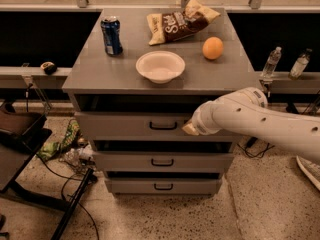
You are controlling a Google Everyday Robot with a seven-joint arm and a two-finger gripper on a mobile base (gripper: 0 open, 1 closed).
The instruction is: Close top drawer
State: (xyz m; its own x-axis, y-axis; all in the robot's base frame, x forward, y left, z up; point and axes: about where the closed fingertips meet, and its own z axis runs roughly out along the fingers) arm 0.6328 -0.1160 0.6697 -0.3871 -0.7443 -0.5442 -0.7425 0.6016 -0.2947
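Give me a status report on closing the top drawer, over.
Pincer at the top drawer front, right of its handle. Drawer partly out. Bowl, can, orange on cabinet top, out of its path.

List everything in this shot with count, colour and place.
grey three-drawer cabinet: one, grey, centre of view
top grey drawer with black bar handle: one, grey, uppermost, dark gap above its front
lower grey drawers: two, grey, beneath it
blue soda can: one, blue, cabinet top, back left
white round bowl: one, white, cabinet top, front centre
orange fruit: one, orange, cabinet top, right
brown crisp bag: one, brown and cream, cabinet top, back
clear plastic bottles: two, clear, ledge at right
green wrapper: one, green, floor at left
white robot arm: one, white, entering from right
end effector: one, pale, at the top drawer's front, right of its handle
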